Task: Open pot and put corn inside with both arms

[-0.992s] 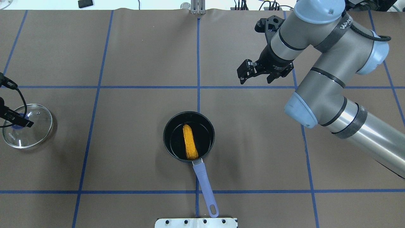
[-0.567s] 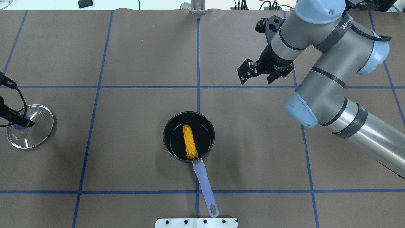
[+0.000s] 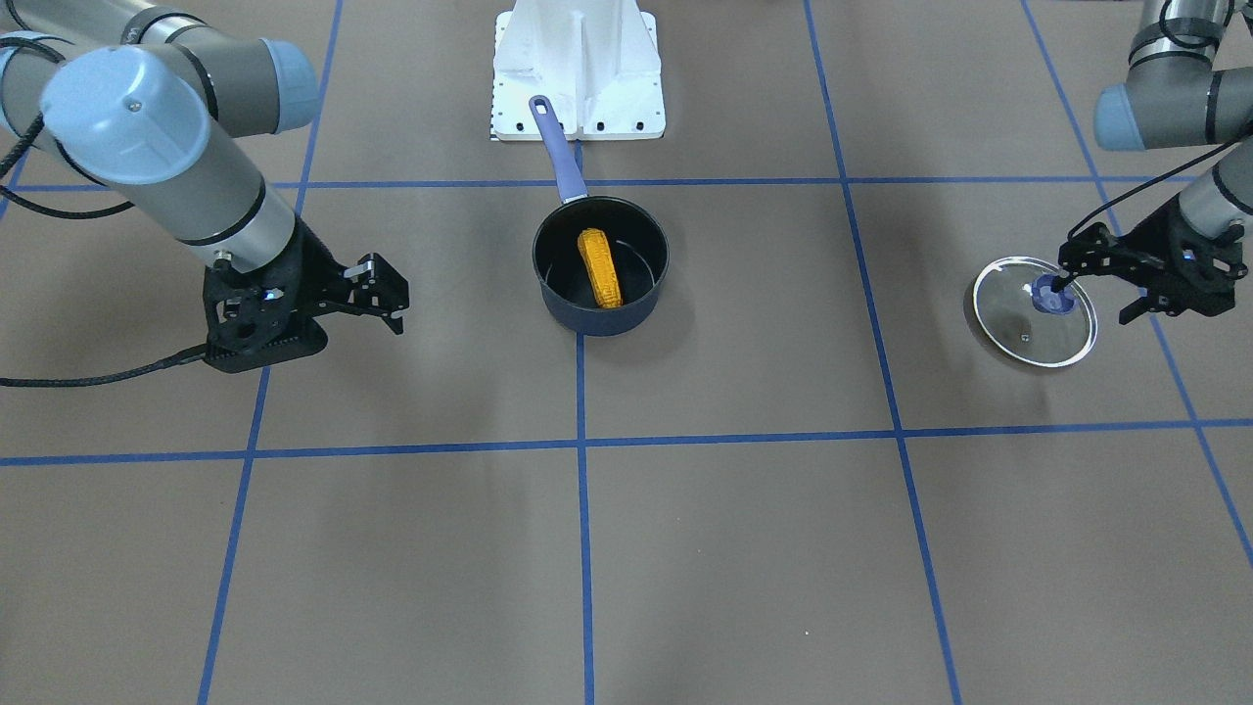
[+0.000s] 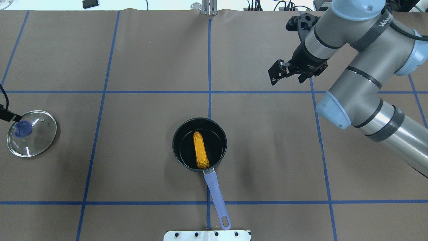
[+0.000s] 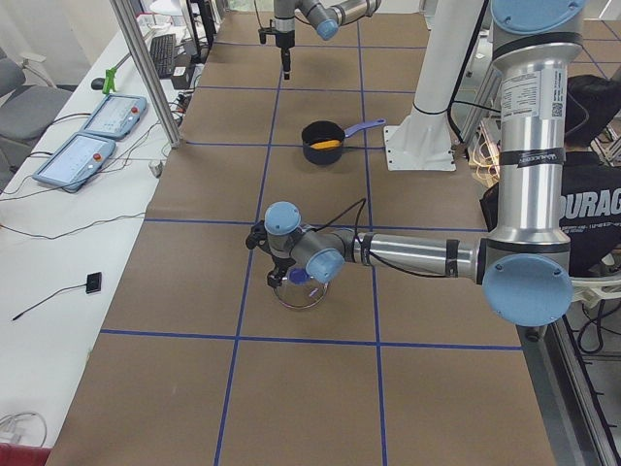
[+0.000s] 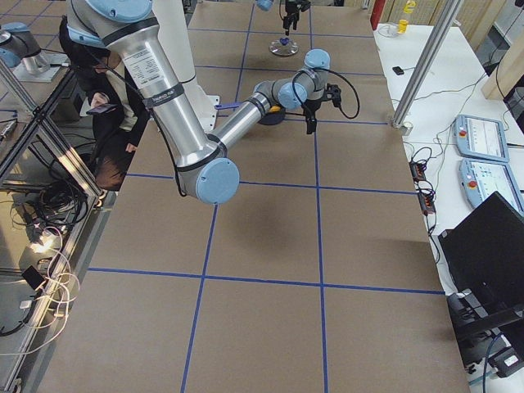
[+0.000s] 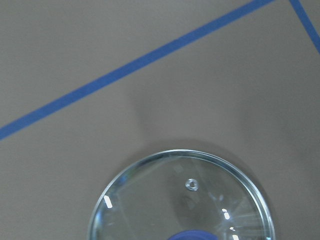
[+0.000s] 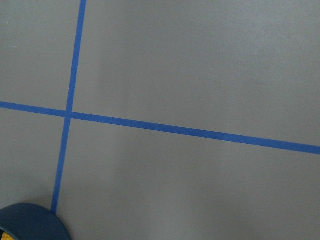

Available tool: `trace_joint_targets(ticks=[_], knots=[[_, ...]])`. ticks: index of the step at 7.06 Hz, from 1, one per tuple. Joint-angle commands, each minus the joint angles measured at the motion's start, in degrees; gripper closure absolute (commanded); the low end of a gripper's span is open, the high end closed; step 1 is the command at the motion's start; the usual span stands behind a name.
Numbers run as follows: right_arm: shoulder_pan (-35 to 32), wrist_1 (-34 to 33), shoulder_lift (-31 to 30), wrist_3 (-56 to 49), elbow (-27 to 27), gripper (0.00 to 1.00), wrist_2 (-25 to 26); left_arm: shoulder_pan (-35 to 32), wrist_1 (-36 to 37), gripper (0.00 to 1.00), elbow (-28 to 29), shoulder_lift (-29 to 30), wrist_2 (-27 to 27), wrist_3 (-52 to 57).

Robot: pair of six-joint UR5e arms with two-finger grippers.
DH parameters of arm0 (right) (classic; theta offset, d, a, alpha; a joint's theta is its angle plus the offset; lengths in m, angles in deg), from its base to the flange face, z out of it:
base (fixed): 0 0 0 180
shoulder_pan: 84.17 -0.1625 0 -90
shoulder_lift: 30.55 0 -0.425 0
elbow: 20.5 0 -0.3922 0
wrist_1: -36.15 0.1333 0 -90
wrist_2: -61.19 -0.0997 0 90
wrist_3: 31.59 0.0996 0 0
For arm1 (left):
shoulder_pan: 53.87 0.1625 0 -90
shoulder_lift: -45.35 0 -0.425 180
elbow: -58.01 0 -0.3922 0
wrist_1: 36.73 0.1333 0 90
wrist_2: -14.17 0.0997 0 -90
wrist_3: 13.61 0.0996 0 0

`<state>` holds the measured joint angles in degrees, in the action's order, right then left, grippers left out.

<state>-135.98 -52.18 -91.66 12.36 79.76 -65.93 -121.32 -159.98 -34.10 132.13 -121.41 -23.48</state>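
The navy pot stands open at the table's middle, its periwinkle handle toward the robot. The yellow corn lies inside it, also in the front view. The glass lid lies flat at the far left, blue knob up. My left gripper is open and empty just beside the knob. The left wrist view shows the lid below. My right gripper is open and empty, above the table, far right and behind the pot. The pot's rim shows in the right wrist view.
The white base pedestal sits at the near edge by the handle's end. Blue tape lines grid the brown table. A small black object lies past the far edge. Pendants lie on the side bench.
My left gripper set the lid down, let go of the knob and drew back left. My right gripper moved right and farther from the pot. Pot and corn stayed put.
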Motion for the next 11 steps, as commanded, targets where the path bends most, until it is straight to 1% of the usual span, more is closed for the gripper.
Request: trace_joint_targets(ticks=[1,2,3,5,6,7,8,9,10,11], knots=[[-8.17,-0.09,-6.09,-11.63,-0.15,0.0,-5.12,-8.71,1.52,0.01,2.79,-0.21,-4.42,9.38],[-11.78,0.0,-9.17,-16.65,-0.15,0.0,-7.33,-13.1,1.61,0.01,6.2,-0.47,-5.39,15.43],[-13.82,0.0,-12.16,-19.04,-0.15,0.0,-7.53,-16.62,1.44,0.01,9.98,-0.56,-5.66,20.71],[-19.25,-0.18,-17.97,-27.37,-0.32,0.0,-8.4,-20.86,1.26,0.01,13.87,-1.0,-5.75,26.89],[-23.72,-0.18,-20.52,-28.29,-0.85,0.0,-11.28,-21.4,1.44,0.01,14.06,-1.09,-5.66,27.0],[-27.68,0.0,-23.24,-29.43,-1.37,0.0,-13.92,-23.75,1.61,0.01,14.41,-0.91,-5.4,27.09],[-31.55,-0.7,-25.88,-35.36,-2.16,0.0,-13.95,-25.95,1.44,0.01,15.98,-0.82,-5.48,27.18],[-34.55,-0.36,-26.08,-38.55,-5.74,0.0,-14.03,-26.76,1.35,0.01,16.6,-0.91,-5.66,27.44],[-36.06,-0.27,-25.82,-39.19,-7.95,0.0,-13.95,-26.94,1.26,0.01,16.52,-0.91,-5.75,27.44],[-36.25,-0.18,-25.9,-39.2,-7.8,0.0,-13.77,-26.94,1.18,0.01,16.52,-1.09,-5.75,27.44]])
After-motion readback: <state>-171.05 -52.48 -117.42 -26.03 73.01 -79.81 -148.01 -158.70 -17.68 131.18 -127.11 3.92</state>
